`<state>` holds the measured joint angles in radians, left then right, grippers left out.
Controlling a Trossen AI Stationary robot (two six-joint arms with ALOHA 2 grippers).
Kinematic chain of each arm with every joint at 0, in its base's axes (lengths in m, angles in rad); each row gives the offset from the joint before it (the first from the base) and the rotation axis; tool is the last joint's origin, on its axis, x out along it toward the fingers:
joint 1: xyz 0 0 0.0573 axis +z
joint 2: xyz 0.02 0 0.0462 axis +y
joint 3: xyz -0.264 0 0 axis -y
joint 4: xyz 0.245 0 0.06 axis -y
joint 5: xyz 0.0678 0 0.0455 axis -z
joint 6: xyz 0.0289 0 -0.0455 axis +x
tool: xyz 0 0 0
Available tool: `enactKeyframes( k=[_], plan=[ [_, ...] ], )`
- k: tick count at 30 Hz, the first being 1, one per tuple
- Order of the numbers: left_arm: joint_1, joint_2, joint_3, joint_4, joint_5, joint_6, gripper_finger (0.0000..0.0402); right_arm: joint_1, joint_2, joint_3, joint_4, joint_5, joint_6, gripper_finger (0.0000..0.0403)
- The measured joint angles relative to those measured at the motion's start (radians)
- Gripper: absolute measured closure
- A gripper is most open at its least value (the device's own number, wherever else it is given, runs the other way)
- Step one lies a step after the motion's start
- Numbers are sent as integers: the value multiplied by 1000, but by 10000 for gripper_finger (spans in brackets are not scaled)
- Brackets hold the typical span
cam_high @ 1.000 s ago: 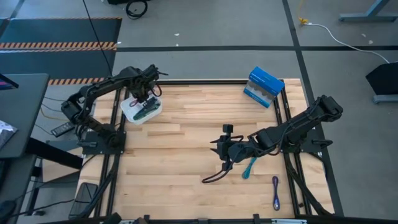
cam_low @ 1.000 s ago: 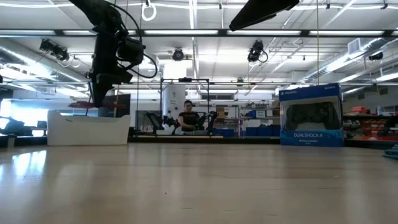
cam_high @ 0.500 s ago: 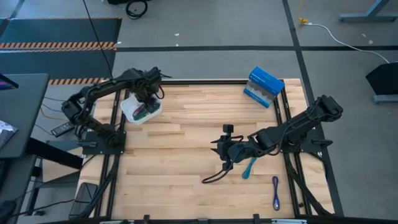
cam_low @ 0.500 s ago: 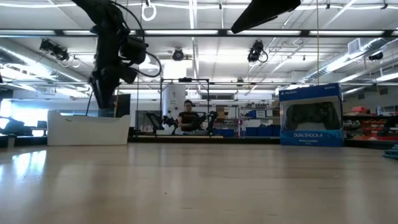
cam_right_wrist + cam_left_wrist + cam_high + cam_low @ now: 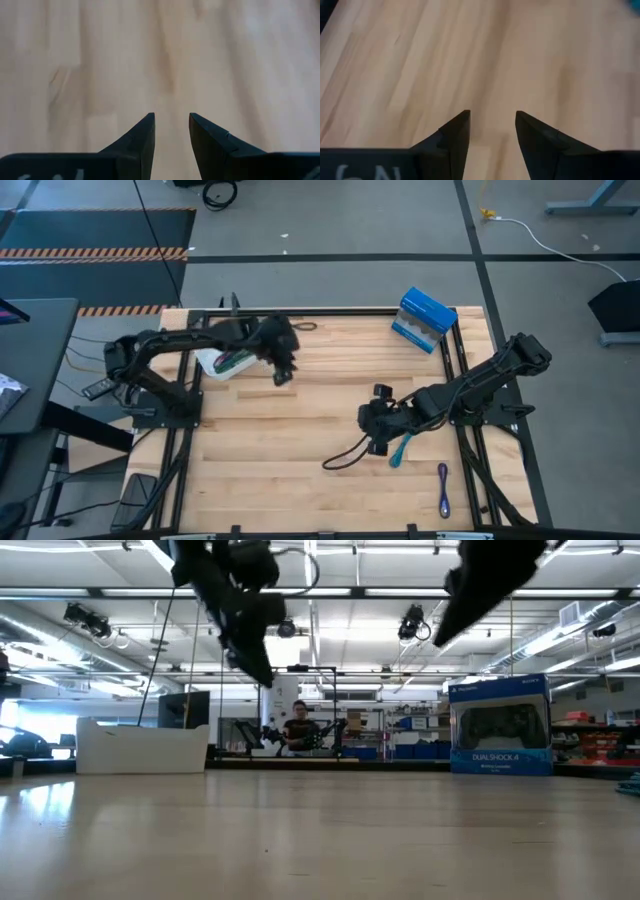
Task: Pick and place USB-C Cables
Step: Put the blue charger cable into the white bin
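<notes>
Your left gripper [image 5: 283, 373] hangs over bare wood just beside the white tray [image 5: 207, 361], toward the table's [image 5: 300, 430] middle; its fingers [image 5: 452, 137] are parted with a clear gap and grip nothing. The tray sits near the far left corner of the table and holds coiled cables [image 5: 234, 360], green and magenta showing; how many you cannot tell. Your right gripper [image 5: 377, 420] hovers over the planks right of the table's centre, fingers [image 5: 142, 137] slightly apart and empty. A teal cable [image 5: 401, 450] lies on the wood just beside it, toward the near edge, and a purple cable [image 5: 443, 488] lies near the near right corner. The blue and white DualShock 4 box [image 5: 425, 318] stands at the far right corner.
</notes>
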<state>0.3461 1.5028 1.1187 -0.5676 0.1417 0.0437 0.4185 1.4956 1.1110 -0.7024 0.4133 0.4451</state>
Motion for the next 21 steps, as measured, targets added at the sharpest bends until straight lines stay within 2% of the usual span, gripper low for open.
enactKeyframes(
  k=[7, 11, 14, 18, 21],
  plan=[
    [-216, 2, 0, 195, -1, -6, 237, 54, 9, 0, -143, -224, 138, 276],
    [-334, 2, 0, 248, -11, -11, 237, 108, 10, 0, -194, -255, 131, 276],
    [-420, 2, 0, 283, -33, -21, 237, 154, 10, -5, -224, -273, 68, 276],
    [-531, 3, 0, 337, -68, -32, 237, 205, 10, -68, -160, -337, -45, 274],
    [-604, 3, 0, 378, -104, -32, 237, 221, 10, -136, -105, -357, -34, 263]
  ],
)
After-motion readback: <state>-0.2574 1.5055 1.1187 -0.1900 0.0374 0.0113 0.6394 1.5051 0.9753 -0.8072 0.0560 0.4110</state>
